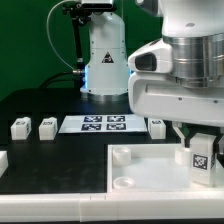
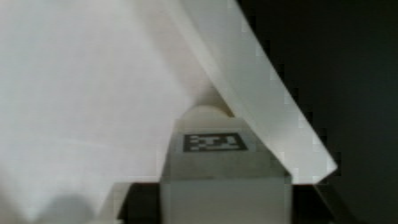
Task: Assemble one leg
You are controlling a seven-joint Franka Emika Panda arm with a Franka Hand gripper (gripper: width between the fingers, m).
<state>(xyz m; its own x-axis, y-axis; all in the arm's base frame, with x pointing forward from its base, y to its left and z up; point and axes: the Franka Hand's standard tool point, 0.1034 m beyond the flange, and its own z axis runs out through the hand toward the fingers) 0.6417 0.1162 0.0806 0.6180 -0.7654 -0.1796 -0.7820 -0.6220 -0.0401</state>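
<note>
My gripper point(image 1: 201, 150) is shut on a leg point(image 1: 201, 160), a small white square post with a black-and-white tag facing the camera. It holds the leg upright over the right end of the wide white slab point(image 1: 150, 170). I cannot tell whether the leg touches the slab. In the wrist view the leg point(image 2: 221, 165) stands between my dark fingers point(image 2: 146, 200) of the gripper point(image 2: 222, 205), its tip at the slab's point(image 2: 89, 100) slanting edge. A round corner socket point(image 1: 121, 155) shows at the slab's far left corner.
Two loose legs point(image 1: 20, 127) point(image 1: 47, 126) lie at the exterior view's left, and a third point(image 1: 157, 126) lies behind the slab. The marker board point(image 1: 105, 123) lies between them. A white part point(image 1: 3, 158) shows at the left edge. The arm's base point(image 1: 105, 60) stands at the back.
</note>
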